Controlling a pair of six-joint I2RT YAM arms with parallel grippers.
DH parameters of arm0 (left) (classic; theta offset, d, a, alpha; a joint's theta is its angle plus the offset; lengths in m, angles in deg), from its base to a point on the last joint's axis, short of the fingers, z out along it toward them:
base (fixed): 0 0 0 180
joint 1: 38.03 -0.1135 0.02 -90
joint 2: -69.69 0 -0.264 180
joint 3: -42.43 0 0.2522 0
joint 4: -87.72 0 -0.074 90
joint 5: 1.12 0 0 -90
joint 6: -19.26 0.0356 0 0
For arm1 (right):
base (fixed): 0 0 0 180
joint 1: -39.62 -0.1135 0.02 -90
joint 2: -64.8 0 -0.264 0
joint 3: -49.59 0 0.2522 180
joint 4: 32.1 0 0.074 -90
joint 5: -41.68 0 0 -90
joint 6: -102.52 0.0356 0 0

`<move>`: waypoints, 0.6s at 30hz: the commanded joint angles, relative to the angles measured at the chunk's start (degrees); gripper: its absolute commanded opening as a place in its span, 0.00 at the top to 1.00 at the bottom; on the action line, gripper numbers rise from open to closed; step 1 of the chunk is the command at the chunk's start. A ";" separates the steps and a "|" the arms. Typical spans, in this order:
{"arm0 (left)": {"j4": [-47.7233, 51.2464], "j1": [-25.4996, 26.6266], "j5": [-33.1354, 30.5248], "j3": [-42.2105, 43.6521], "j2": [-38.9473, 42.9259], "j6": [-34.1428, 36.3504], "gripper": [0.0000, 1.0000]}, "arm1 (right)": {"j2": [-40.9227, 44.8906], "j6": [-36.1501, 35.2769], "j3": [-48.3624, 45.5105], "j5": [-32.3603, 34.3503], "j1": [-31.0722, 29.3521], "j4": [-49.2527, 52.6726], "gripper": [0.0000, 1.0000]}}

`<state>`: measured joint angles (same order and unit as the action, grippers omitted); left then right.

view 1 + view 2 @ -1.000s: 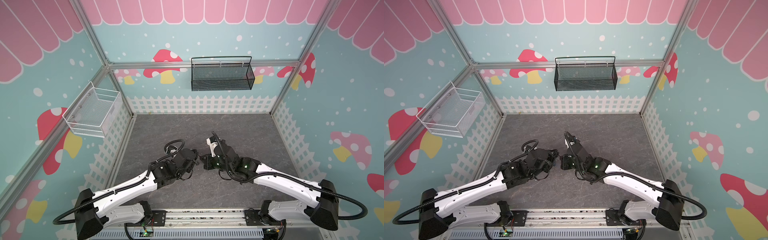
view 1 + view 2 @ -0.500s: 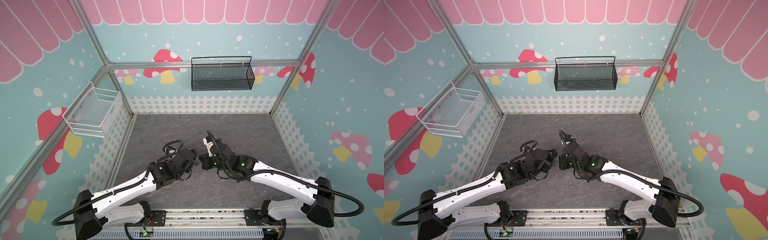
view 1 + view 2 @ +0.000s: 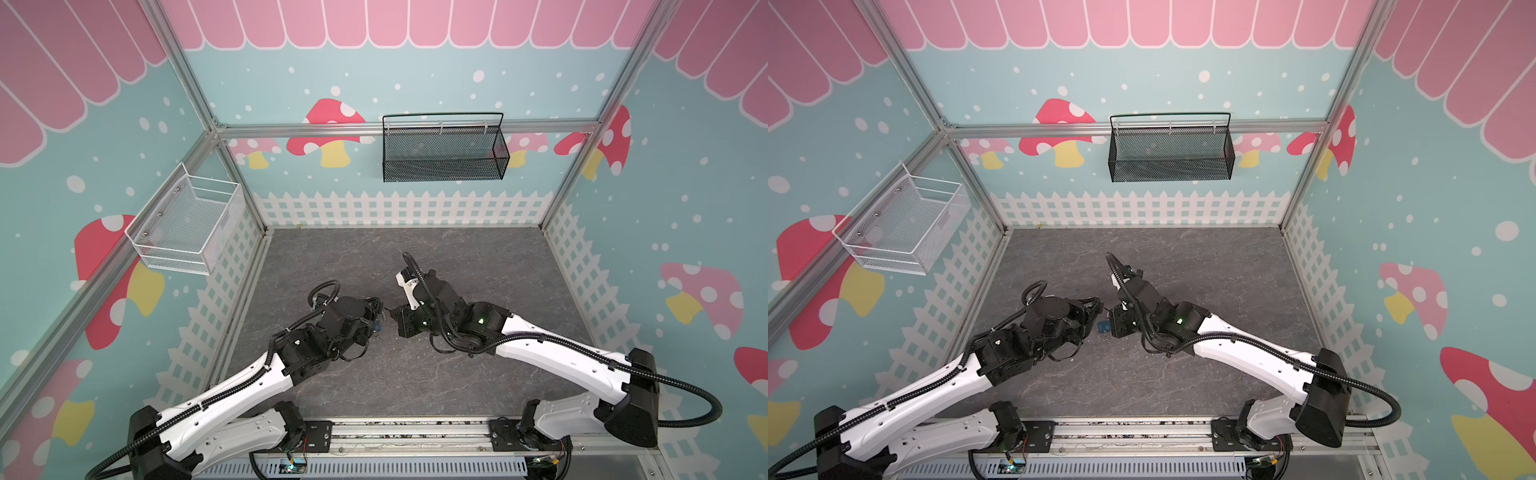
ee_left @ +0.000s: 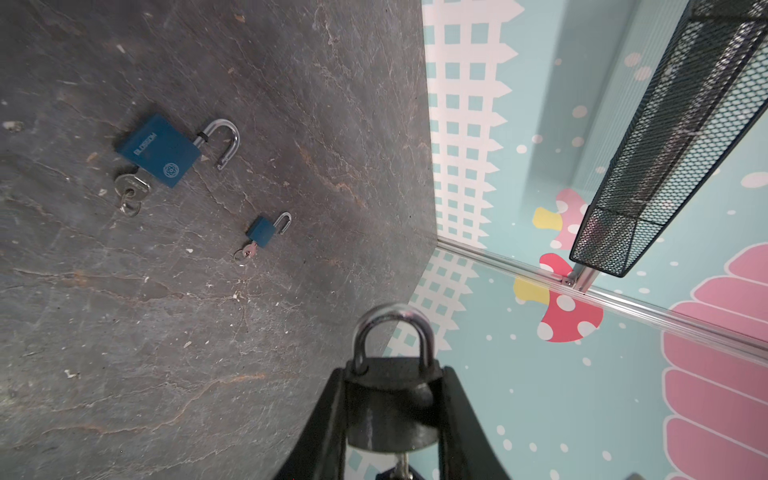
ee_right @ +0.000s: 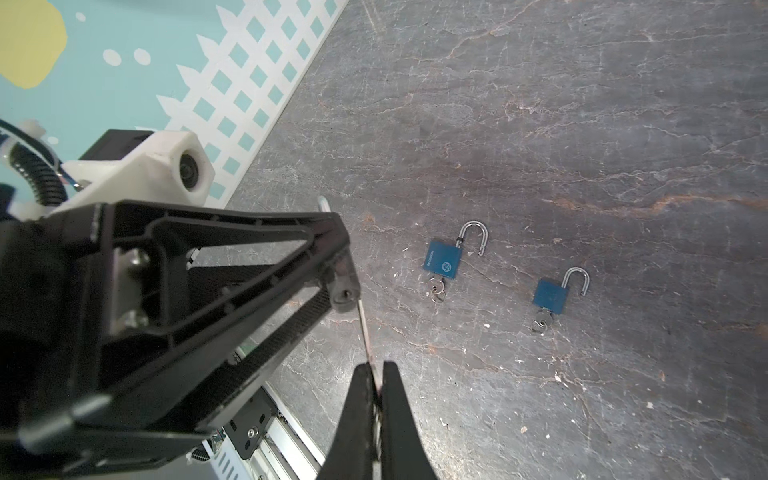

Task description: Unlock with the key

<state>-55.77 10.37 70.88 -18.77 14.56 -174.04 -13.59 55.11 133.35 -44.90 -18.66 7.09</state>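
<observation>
Well above the near middle of the grey floor [image 3: 478, 266], the left gripper [image 4: 392, 376] clamped the dark steel-shackled padlock [image 4: 390, 424] steady, keyhole turned right, so the right gripper [image 5: 376, 370], pinched tight on the thin silver key [image 5: 362, 320], could feed it in.

A dark grey, stone-patterned table top [image 3: 478, 257] with brownish veins is dotted with small pale specks. Two blue padlocks are laid flat on it, near each other but apart: a lettered padlock [image 4: 160, 151] and a plain padlock [image 4: 261, 232]. Both shackles are swung open. A ringed key [image 4: 132, 188] is seated in the lettered one, a second key [image 4: 248, 250] in the plain one. In a top view one blue body [image 3: 1104, 326] is seen near the middle, in the near half.
</observation>
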 commanded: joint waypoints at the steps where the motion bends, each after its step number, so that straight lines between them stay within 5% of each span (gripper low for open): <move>1: 1.09 -0.76 0.14 0.62 1.48 -1.40 1.00 | -1.19 2.29 2.05 0.28 -0.51 4.44 1.00; 18: 0.78 -1.82 6.47 1.03 1.58 -0.15 1.00 | -1.57 4.29 4.16 -0.70 -1.70 5.26 1.00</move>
<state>-56.45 9.54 75.34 -16.67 15.28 -175.25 -15.61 57.84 137.24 -45.45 -19.80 10.87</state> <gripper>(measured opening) 0.281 0.053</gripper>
